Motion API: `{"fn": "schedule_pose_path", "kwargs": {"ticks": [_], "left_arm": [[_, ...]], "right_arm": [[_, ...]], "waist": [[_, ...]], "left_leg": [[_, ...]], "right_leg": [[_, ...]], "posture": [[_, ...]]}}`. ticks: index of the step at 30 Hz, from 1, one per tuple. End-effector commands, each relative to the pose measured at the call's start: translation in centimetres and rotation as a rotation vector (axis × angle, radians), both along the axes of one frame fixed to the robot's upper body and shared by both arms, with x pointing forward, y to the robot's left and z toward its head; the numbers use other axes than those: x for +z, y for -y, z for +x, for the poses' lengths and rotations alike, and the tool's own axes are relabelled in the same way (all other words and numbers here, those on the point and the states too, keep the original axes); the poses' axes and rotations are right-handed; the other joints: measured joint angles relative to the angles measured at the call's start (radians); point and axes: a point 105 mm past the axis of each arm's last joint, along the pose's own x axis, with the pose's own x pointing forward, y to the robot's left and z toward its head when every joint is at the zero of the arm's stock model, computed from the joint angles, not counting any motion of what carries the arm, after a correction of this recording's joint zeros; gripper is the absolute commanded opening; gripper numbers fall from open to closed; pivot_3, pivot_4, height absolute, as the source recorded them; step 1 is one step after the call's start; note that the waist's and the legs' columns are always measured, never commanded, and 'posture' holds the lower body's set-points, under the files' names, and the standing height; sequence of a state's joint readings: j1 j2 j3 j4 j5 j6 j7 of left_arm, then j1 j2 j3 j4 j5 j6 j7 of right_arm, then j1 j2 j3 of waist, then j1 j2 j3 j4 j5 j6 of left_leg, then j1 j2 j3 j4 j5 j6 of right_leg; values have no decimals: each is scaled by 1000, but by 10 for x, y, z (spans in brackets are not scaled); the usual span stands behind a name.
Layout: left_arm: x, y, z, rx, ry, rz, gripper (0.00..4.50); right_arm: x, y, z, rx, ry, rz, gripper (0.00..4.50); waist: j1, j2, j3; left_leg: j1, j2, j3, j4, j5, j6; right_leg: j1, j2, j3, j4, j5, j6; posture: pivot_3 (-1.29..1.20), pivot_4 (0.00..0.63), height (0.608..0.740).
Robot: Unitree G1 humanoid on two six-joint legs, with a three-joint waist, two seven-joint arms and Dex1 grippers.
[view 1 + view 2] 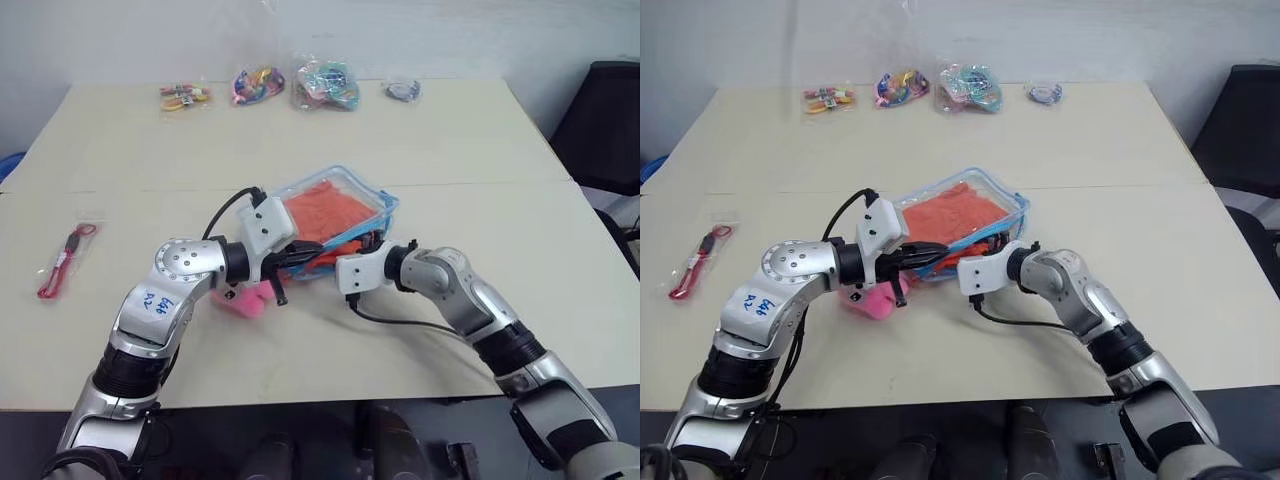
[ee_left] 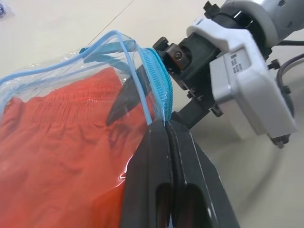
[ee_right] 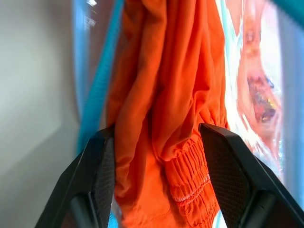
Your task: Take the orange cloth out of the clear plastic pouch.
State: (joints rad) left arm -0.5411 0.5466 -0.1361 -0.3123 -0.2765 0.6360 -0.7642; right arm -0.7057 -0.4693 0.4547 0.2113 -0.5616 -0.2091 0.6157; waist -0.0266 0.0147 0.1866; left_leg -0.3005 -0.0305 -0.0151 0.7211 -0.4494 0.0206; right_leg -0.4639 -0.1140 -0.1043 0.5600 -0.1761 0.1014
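Now orange cloth [image 3: 161, 118] between right fingers [image 3: 97, 175].

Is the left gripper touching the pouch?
Touching: in the left wrist view the left gripper is shut on the pouch's blue zipper edge.

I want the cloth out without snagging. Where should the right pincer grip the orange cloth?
Probably the bunched elastic hem of the orange cloth, hanging between the right pincer fingers. Come in through the clear plastic pouch mouth, whose zipper edge the left pincer pinches.

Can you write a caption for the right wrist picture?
Open right gripper straddles the orange cloth inside the pouch.
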Motion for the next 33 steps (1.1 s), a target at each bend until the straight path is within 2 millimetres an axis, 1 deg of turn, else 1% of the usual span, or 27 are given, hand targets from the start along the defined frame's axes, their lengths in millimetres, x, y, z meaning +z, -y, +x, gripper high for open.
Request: {"fn": "schedule_pose_path", "kwargs": {"ticks": [1,7,9,12,15,21,26,29,33], "left_arm": [[13,7,-9,-43,47,-23,0],[13,6,-8,-38,43,-26,0],[13,6,-8,-36,43,-26,0],[14,5,-7,-32,43,-26,0],[14,4,-6,-23,44,-25,0],[10,0,-1,7,42,-16,0],[5,-3,9,62,50,-2,0],[4,-3,16,86,57,-1,0],[1,-4,26,119,68,18,0]], "right_arm": [[-3,-2,8,8,46,-54,2759],[-3,-14,21,14,84,-57,2759],[-6,-16,27,10,88,-66,2759],[-13,-19,28,16,71,-65,2759],[-19,-18,27,25,43,-60,2145],[-17,-13,21,38,40,-49,67],[-5,-4,10,45,70,-33,27],[3,0,-6,59,90,-17,27],[24,7,-29,58,111,42,27]], "waist": [[-3,0,0],[-6,0,0],[-7,0,0],[-8,0,0],[-9,0,0],[-8,0,0],[-1,0,0],[1,0,0],[1,1,0]], "left_leg": [[0,0,0,0,0,0],[0,0,0,0,0,0],[1,1,0,0,0,-1],[1,1,0,0,0,-1],[1,1,0,0,0,-1],[1,1,0,0,0,-1],[0,1,-2,0,0,-1],[0,0,-2,0,0,-1],[-1,0,-1,0,0,-1]], "right_leg": [[0,0,0,0,0,0],[0,0,0,0,0,0],[0,0,0,0,0,0],[0,0,0,0,0,0],[0,0,0,0,0,0],[0,0,0,0,0,0],[0,0,0,0,0,0],[0,0,0,0,0,0],[0,0,0,0,0,0]], "posture": [[0,150,740],[0,150,740],[0,150,740],[0,150,740],[0,150,740],[0,150,740],[0,150,740],[0,150,740],[0,150,740]]}}
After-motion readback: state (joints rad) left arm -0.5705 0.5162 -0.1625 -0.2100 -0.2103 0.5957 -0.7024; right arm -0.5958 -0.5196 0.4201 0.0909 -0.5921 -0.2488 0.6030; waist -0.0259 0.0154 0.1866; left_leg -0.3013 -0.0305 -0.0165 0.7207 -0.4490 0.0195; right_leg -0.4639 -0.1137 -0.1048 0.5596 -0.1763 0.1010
